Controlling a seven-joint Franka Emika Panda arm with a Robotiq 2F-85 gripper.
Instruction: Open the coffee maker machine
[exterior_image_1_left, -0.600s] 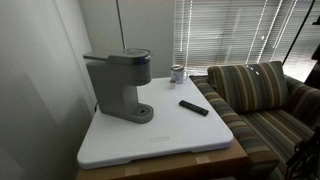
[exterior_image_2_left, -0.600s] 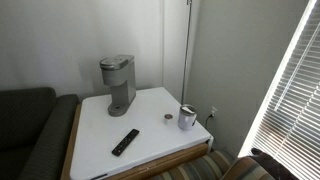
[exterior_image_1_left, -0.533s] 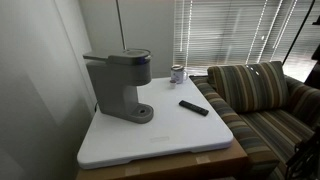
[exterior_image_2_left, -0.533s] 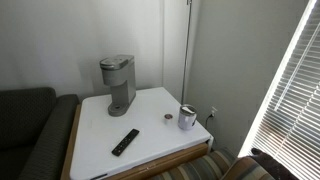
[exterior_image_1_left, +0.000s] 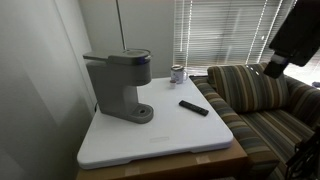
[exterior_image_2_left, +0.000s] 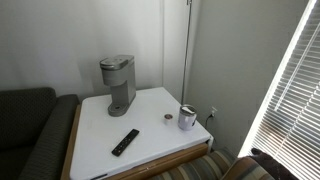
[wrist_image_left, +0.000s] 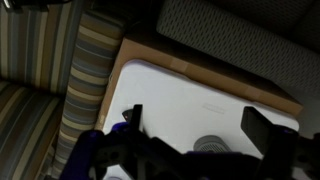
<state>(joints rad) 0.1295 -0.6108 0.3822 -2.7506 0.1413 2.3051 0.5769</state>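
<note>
Upper right of an exterior view: black robot arm (exterior_image_1_left: 296, 35) is just entering | gripper (wrist_image_left: 198, 125) is gaping wide, holding nothing | tall grey plastic coffee maker machine (exterior_image_1_left: 118, 85) is sitting untouched, lid down.

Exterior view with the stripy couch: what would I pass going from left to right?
coffee maker → cup → remote → striped couch

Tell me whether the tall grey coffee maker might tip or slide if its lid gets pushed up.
The tall grey coffee maker looks top-heavy, its head overhanging a narrow column, so it may rock. Its round base rests on a smooth white tabletop, so it could slide.
</note>
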